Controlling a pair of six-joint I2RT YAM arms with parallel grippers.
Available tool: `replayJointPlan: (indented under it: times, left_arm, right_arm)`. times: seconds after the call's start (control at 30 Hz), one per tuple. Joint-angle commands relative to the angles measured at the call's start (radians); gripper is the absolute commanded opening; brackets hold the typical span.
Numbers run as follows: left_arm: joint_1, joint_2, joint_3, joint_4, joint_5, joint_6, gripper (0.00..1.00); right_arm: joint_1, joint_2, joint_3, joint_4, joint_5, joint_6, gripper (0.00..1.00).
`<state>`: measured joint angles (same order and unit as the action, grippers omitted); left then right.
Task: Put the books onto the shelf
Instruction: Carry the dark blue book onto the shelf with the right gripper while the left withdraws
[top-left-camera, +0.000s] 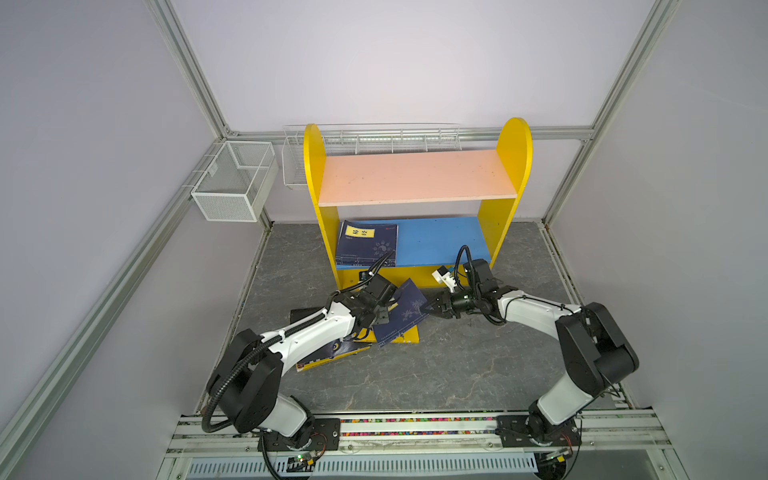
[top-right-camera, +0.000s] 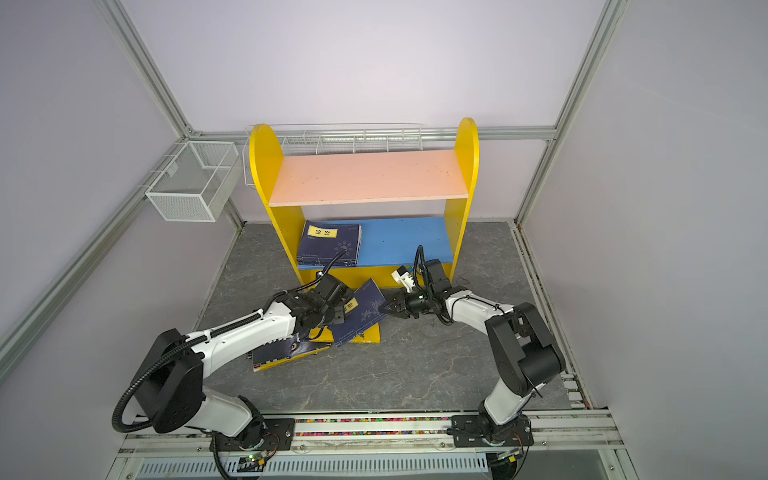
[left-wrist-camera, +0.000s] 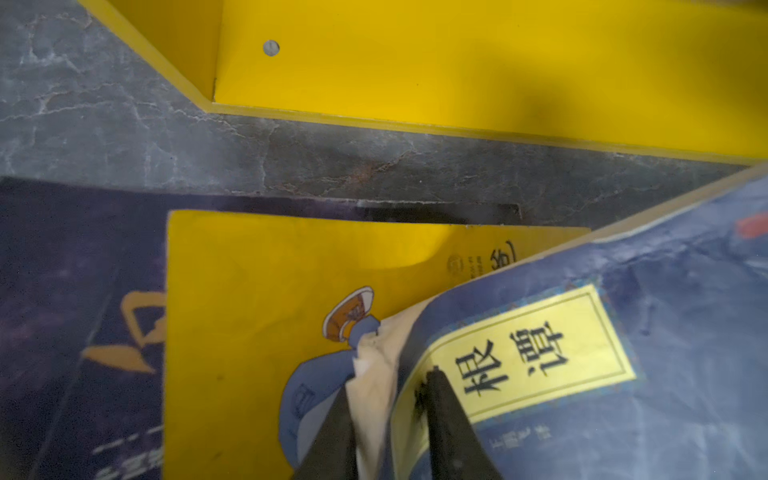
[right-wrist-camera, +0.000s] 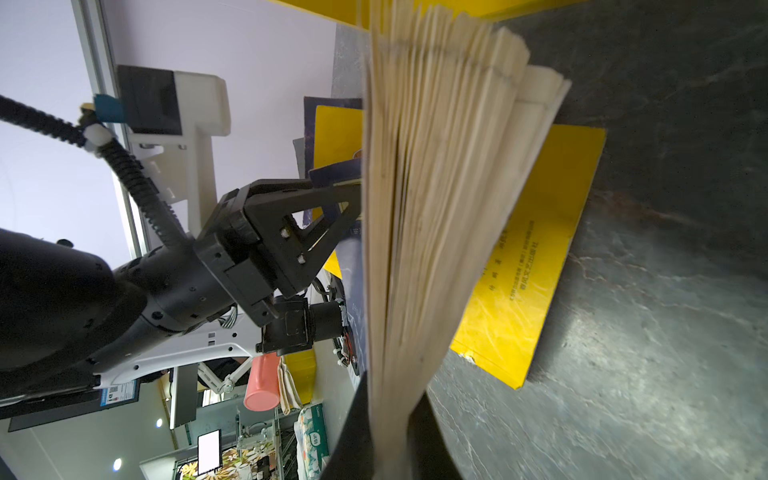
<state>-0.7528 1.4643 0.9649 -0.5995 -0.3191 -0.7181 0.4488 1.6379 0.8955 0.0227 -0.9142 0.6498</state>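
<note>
A navy book (top-left-camera: 409, 309) (top-right-camera: 368, 309) with a yellow title label (left-wrist-camera: 536, 345) is raised at an angle in front of the shelf (top-left-camera: 415, 176) (top-right-camera: 365, 176). My right gripper (top-left-camera: 428, 309) (right-wrist-camera: 392, 386) is shut on its fanned page edge (right-wrist-camera: 436, 187). My left gripper (top-left-camera: 384, 318) (left-wrist-camera: 390, 382) is open, its fingers either side of the book's curled label corner. Below lie a yellow book (left-wrist-camera: 249, 311) (right-wrist-camera: 528, 257) and dark books (top-left-camera: 328, 357) (left-wrist-camera: 62, 332), partly hidden by my left arm. Another navy book (top-left-camera: 368, 245) (top-right-camera: 330, 247) lies on the blue lower board (top-left-camera: 440, 241).
A white mesh basket (top-left-camera: 232, 183) hangs at the back left, and a long wire basket (top-left-camera: 374, 137) runs behind the shelf. The shelf's yellow base (left-wrist-camera: 457, 75) is close ahead of my left gripper. Aluminium frame posts bound the grey floor (top-left-camera: 457, 365).
</note>
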Motion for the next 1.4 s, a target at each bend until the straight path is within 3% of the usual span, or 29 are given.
replayJointPlan:
  times: [0.0,0.2,0.33,0.47,0.7,0.83,1.37]
  left_arm:
    - [0.010,-0.050,-0.030,-0.170,-0.096,-0.072,0.51]
    - [0.023,-0.228,0.014,-0.368,-0.390,-0.302,0.71]
    - [0.114,-0.361,-0.017,-0.401,-0.393,-0.392,0.74]
    - [0.225,-0.485,-0.101,-0.387,-0.334,-0.443,0.74]
    - [0.282,-0.603,-0.226,-0.396,-0.289,-0.532,0.75]
    - [0.282,-0.630,-0.266,-0.394,-0.270,-0.561,0.75]
    - [0.282,-0.705,-0.307,-0.431,-0.282,-0.566,0.79]
  right_arm:
    - [-0.002,-0.082,-0.010,0.016,-0.036,-0.027,0.07]
    - [-0.030,-0.260,-0.066,-0.012,-0.050,-0.030,0.06]
    - [-0.056,-0.371,-0.025,0.009,-0.017,-0.002,0.06]
    - [-0.057,-0.381,0.065,0.103,0.039,0.079,0.06]
    - [0.028,-0.257,0.180,0.217,0.424,0.201,0.06]
    - [0.081,-0.167,0.212,0.339,0.555,0.268,0.06]
    - [0.175,0.160,0.475,0.387,0.640,0.346,0.07]
